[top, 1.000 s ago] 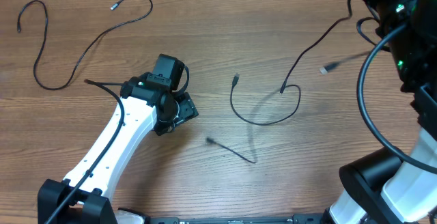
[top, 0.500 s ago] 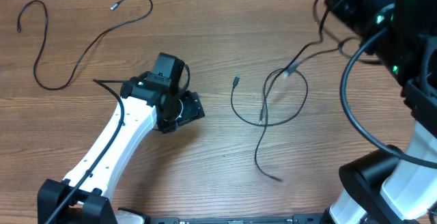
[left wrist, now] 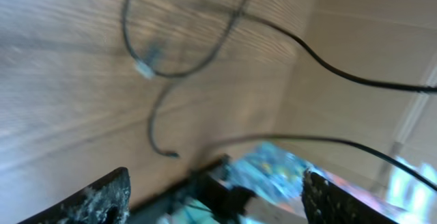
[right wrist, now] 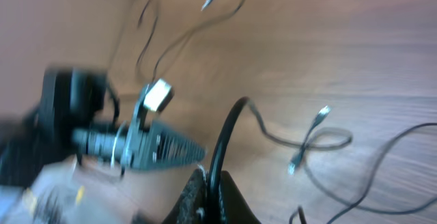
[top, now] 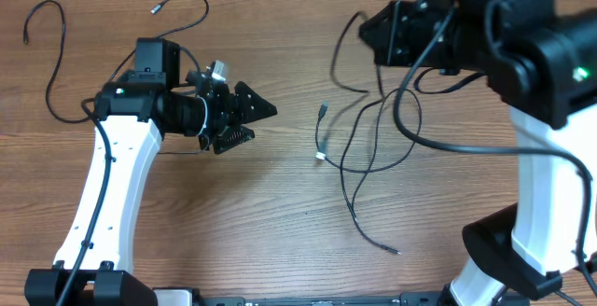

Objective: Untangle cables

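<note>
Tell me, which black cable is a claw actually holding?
The cable right of centre, pinched by the right gripper and held up off the table; the far-left cable lies flat, untouched.

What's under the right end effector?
Tangled cables hanging from the right end effector onto the table; overhead, the arm covers the grip itself.

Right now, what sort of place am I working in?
Probably a robotics lab bench, though the room itself barely shows: a wood-grain table, a left arm and a right arm standing at it, and thin black cables strewn across it.
</note>
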